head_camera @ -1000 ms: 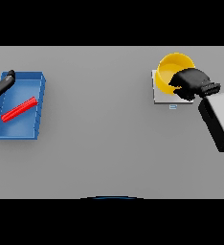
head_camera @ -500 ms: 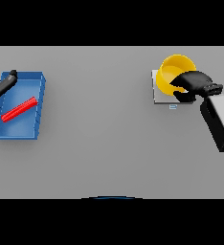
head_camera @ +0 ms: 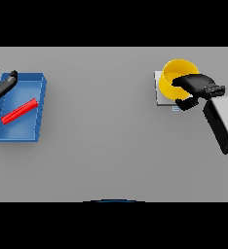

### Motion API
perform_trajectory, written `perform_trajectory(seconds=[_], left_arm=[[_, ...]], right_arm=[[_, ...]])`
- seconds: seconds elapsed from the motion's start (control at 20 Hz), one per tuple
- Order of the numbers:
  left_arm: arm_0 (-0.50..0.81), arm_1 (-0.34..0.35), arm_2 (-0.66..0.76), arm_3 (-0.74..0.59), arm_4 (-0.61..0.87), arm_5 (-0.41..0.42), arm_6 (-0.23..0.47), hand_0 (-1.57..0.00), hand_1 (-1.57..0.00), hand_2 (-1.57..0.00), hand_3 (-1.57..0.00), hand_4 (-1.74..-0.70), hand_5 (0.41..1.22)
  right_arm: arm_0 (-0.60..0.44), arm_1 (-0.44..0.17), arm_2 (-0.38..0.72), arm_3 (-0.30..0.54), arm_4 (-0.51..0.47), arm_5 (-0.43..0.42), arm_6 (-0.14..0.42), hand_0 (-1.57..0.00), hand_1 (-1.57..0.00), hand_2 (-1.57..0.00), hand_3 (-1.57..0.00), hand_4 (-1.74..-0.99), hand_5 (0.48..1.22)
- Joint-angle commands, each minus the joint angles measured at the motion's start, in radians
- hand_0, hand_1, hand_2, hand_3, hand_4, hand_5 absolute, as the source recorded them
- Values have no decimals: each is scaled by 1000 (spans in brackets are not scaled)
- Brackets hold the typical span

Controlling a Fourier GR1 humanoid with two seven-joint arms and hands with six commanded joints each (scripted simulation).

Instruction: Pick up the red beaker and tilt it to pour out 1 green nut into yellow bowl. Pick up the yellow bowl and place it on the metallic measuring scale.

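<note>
On the grey table (head_camera: 111, 146), the red beaker (head_camera: 19, 111) lies on its side in the blue tray (head_camera: 35, 124) near the left edge, unmoved. The left hand (head_camera: 3, 85) hangs relaxed at the tray's far corner. Near the far right, the right hand (head_camera: 194, 87) still grips the yellow bowl (head_camera: 174, 78), now tilted slightly more over the metallic scale (head_camera: 160, 92).

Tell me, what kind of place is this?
Probably a bare test bench for a robot, perhaps lab-like: a plain grey table carrying only a blue tray with a red beaker, and a yellow bowl on a small metal scale.
</note>
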Motion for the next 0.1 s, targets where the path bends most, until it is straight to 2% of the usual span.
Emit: perform_trajectory(seconds=[0.0,0.05], left_arm=[[-8,0,1,12,1,-13,-3,1,1,1,1,-720,694],[-9,8,3,4,-1,-10,0,1,1,1,1,-720,693]], right_arm=[[-1,-4,-2,4,-1,4,1,-49,-79,-129,-297,-1412,771],[4,-11,-5,-7,-4,11,6,-39,-63,-103,-272,-1410,759]])
